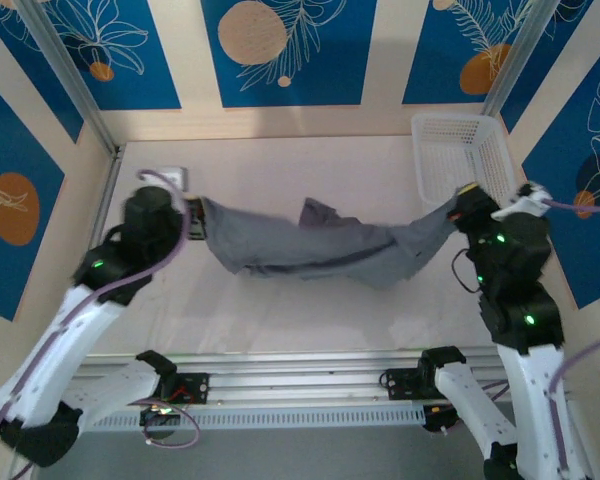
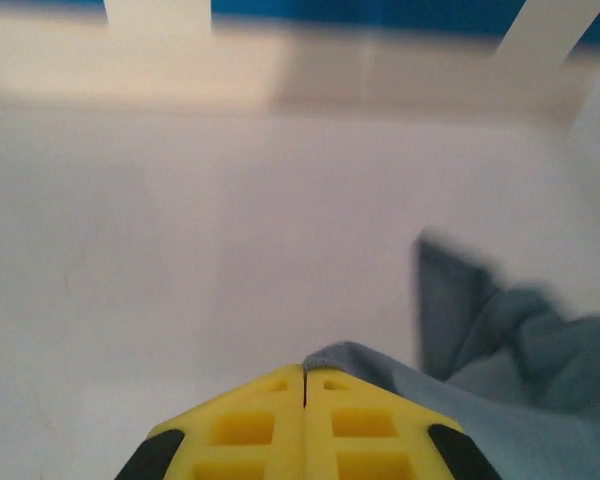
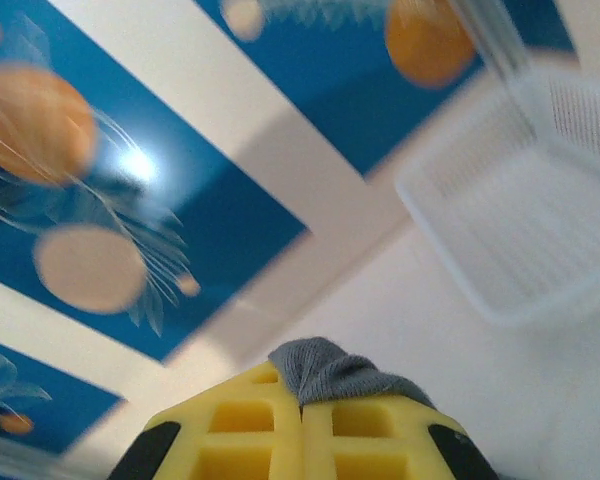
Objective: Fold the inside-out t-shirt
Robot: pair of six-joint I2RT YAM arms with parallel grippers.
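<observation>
The slate-grey inside-out t-shirt (image 1: 320, 248) hangs stretched and bunched between my two grippers, sagging in the middle over the table. My left gripper (image 1: 192, 222) is shut on its left end; in the left wrist view the yellow jaws (image 2: 304, 372) pinch a grey cloth edge (image 2: 352, 356), and the rest of the shirt (image 2: 520, 350) trails off to the right. My right gripper (image 1: 462, 208) is shut on the shirt's right end, held higher near the basket; a tuft of grey cloth (image 3: 330, 370) sticks out between its closed yellow jaws (image 3: 302, 388).
A white plastic basket (image 1: 465, 150) stands at the back right corner, also seen in the right wrist view (image 3: 540, 230). The small white thing at the back left is part of my left wrist camera mount. Blue patterned walls (image 1: 280, 50) close in the table on three sides.
</observation>
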